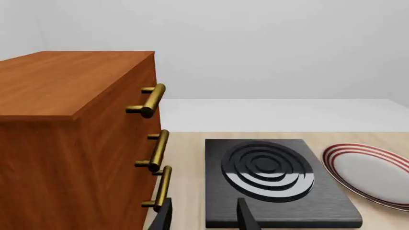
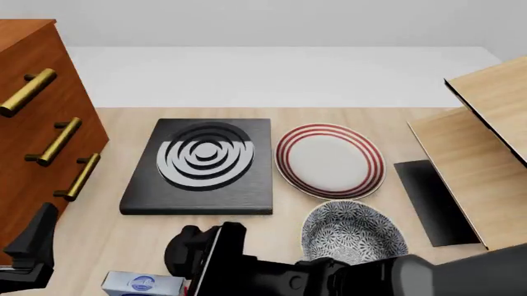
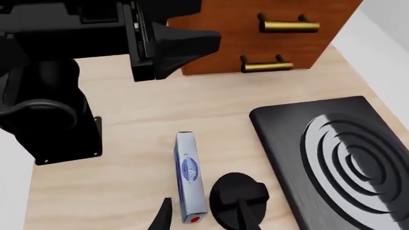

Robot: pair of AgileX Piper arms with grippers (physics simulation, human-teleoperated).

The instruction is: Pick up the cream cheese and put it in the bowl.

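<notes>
The cream cheese (image 3: 189,177) is a light-blue and white carton lying flat on the wooden table, its red end toward my right gripper. It also shows at the near edge in the front view (image 2: 142,284). My right gripper (image 3: 204,218) is open and low, with one finger on each side of the carton's red end. The patterned bowl (image 2: 352,233) stands to the right of the carton, partly behind my right arm (image 2: 329,277). My left gripper (image 1: 204,218) is open and empty at the near left, by the cabinet.
A wooden cabinet with brass handles (image 2: 33,123) stands at the left. A black stove plate with rings (image 2: 202,163) lies in the middle, and a white plate with red rings (image 2: 329,161) to its right. A wooden box (image 2: 477,160) stands at the right.
</notes>
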